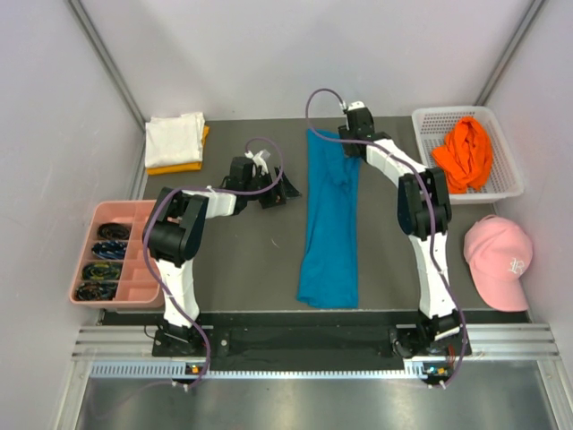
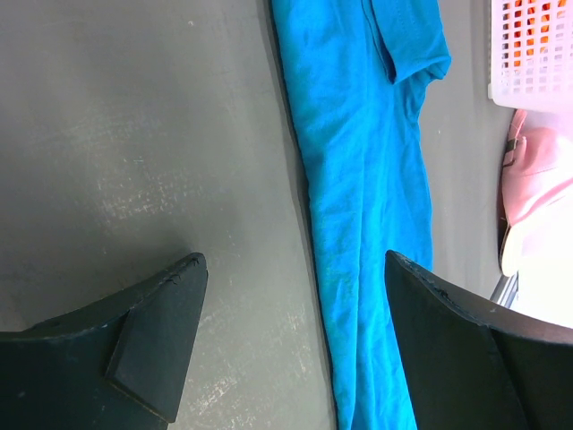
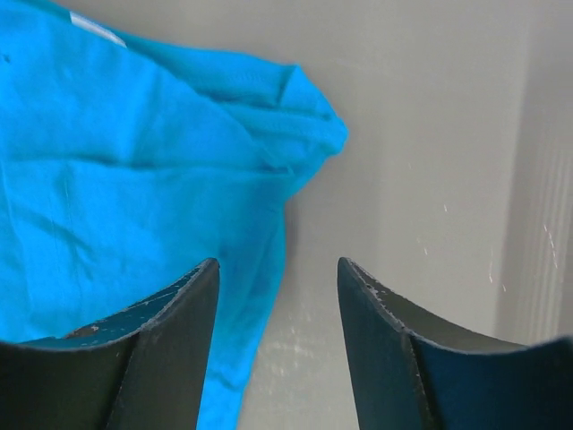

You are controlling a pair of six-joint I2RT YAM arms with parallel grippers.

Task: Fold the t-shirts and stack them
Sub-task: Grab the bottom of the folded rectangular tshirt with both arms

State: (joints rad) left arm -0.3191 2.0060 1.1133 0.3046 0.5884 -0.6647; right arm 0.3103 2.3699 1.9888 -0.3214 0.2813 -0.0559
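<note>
At my far left a pink tray [image 1: 116, 206] holds coiled cables [image 1: 100, 269] in its left compartments; the right ones look empty. Behind it, in the far left corner of the bench [image 1: 242, 260], the white t-shirt [image 1: 175, 136] lies folded on the yellow-orange t-shirt [image 1: 179, 167]. My left hand [image 2: 291, 269] hangs spread wide over bare bench, holding nothing, just left of the teal-blue t-shirt [image 1: 329, 219]. That shirt lies mid-bench as a long narrow strip running from the near edge to the far side. My right hand [image 3: 277, 269] sits over the strip's far right corner, partly spread, with nothing between its fingers. Right of it the white basket [image 1: 448, 114] holds the bright orange t-shirt [image 1: 466, 152], crumpled. The pink cap [image 1: 495, 260] lies on the bench in front of the basket.

The risks, as I judge them: the far corner is bunched, so a pinch there may catch only the top layer and pull the lengthwise fold open. If my two hands lift unevenly, the strip will twist.
</note>
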